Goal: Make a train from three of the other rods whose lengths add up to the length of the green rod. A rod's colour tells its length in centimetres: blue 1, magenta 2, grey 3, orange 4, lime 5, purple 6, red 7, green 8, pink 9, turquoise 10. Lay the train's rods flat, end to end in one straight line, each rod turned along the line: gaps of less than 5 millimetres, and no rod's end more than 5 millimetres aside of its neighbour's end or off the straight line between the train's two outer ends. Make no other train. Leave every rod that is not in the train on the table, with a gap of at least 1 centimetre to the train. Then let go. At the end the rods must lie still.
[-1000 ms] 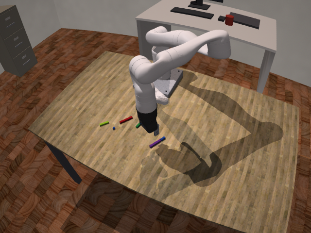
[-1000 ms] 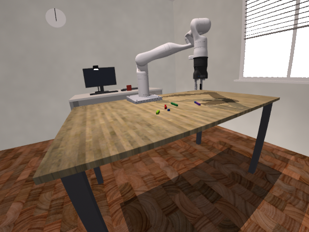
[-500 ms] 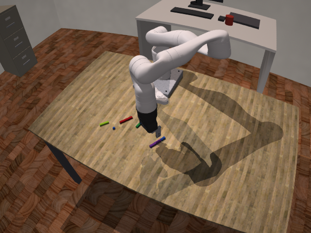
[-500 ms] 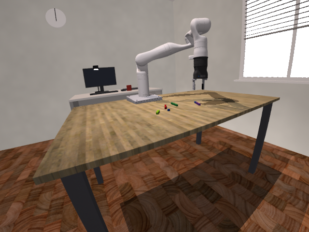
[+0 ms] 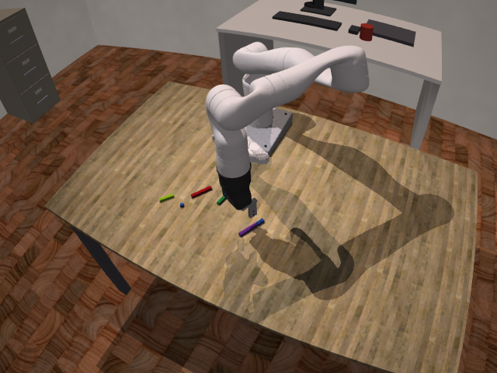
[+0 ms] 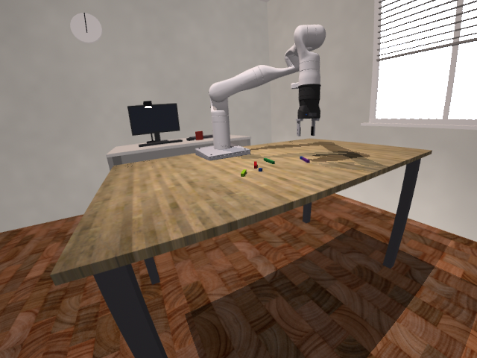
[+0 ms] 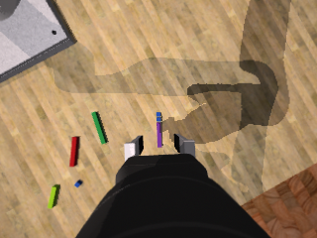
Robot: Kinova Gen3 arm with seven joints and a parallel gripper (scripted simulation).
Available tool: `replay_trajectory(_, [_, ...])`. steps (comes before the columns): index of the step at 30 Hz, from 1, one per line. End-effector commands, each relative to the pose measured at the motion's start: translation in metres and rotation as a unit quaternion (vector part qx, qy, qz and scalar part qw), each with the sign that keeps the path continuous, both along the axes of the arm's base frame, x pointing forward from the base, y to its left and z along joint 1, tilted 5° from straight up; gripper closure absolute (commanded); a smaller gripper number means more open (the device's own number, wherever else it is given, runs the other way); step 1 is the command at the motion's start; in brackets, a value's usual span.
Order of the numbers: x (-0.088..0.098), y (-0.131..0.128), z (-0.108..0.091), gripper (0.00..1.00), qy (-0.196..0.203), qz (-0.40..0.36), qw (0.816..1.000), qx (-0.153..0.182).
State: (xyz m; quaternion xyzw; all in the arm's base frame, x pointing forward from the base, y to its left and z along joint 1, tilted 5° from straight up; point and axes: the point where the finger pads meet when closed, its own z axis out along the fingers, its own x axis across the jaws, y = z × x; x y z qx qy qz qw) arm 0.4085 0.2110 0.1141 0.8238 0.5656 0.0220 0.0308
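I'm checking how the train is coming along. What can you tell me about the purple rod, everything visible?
The purple rod is a slim, straight bar of uniform purple, lying flat on the wooden table. Two small blue rods sit at its far end, in line with it and seemingly touching. The open hand hangs well above it, holding nothing. The rod lies at the edge of the arm's shadow, apart from the green rod.
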Motion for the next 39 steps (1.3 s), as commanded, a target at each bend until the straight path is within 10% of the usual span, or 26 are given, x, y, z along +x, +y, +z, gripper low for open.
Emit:
replay_trajectory(1, [0.001,0.002,0.012,0.0,-0.003,0.002,1.0,0.003])
replay_trajectory(17, [-0.004,0.003,0.077,0.0,-0.003,0.002,1.0,0.003])
replay_trajectory(39, [-0.004,0.003,0.081,0.0,-0.003,0.002,1.0,0.003])
